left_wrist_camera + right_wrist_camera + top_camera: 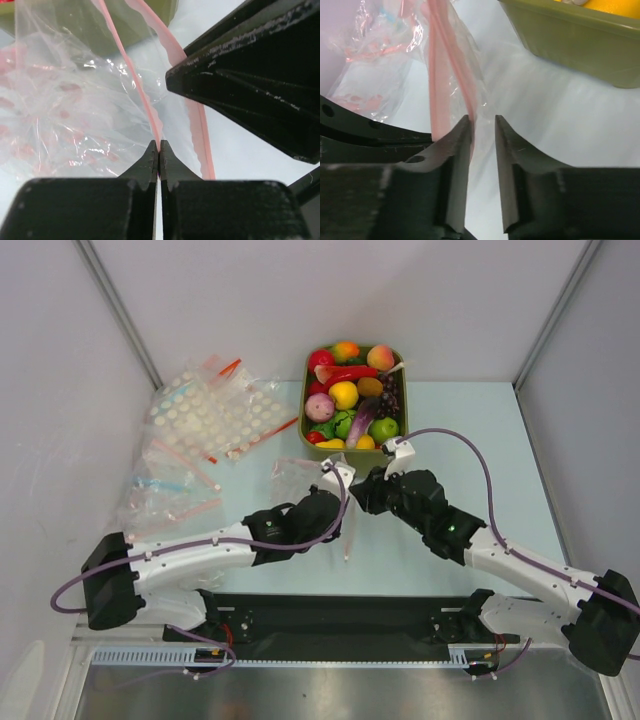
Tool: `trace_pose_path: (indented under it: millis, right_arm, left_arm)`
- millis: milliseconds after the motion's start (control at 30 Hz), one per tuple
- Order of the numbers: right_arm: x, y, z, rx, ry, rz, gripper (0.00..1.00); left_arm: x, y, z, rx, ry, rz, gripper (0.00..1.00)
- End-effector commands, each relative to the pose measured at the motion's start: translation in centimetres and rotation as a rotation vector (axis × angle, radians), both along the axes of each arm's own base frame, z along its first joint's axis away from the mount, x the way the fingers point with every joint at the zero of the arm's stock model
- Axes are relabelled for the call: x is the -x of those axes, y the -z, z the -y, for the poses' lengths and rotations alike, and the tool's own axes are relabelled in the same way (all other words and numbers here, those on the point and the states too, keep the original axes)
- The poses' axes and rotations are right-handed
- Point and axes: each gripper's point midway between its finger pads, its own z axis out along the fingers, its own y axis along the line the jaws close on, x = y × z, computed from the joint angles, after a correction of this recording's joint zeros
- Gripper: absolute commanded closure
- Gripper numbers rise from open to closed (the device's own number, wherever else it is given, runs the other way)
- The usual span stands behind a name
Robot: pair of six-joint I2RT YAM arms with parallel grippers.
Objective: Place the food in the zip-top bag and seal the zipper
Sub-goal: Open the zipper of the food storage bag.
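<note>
Near the olive tub [580,50], left claw [159,145] pinches the zipper [202,150]; right claw [482,120] narrowly parted alongside.

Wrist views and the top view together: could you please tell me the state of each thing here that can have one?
Clear thin plastic zip-top bag: empty, crumpled, mouth open.
Pale pink zipper strip: unsealed, its two halves apart.
Left gripper: shut on one zipper half.
Right gripper: open, at the zipper.
Glossy toy food: piled in the tub.
Olive-green plastic tub: upright, full.
</note>
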Motion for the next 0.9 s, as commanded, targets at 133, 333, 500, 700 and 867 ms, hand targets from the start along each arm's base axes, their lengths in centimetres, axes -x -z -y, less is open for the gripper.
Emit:
trace_pose_path:
  millis: [133, 333, 500, 700, 867]
  right_arm:
    - [-0.6, -1.7, -1.2, -0.016, -0.015, 0.03, 0.55]
    - [-0.7, -0.6, -2.4, -0.025, -0.047, -0.014, 0.55]
    - [-1.2, 1.4, -3.0, -0.022, -0.027, -0.078, 0.57]
    - [-0.3, 2.6, -3.2, -0.044, -0.038, -0.141, 0.3]
    - [0.6, 2.4, -3.2, -0.069, -0.06, -0.164, 0.22]
  left_arm:
    - [0.0, -4.3, -0.8, 0.124, -0.003, 0.019, 1.0]
    - [-1.4, -5.3, -2.0, 0.139, -0.015, 0.028, 1.0]
    - [-3.0, -5.1, -2.0, 0.193, -0.011, -0.033, 1.0]
    - [-0.3, -3.5, -0.3, 0.266, 0.106, -0.133, 1.0]
    - [0.2, -3.0, -3.2, 0.314, -0.005, -0.121, 1.0]
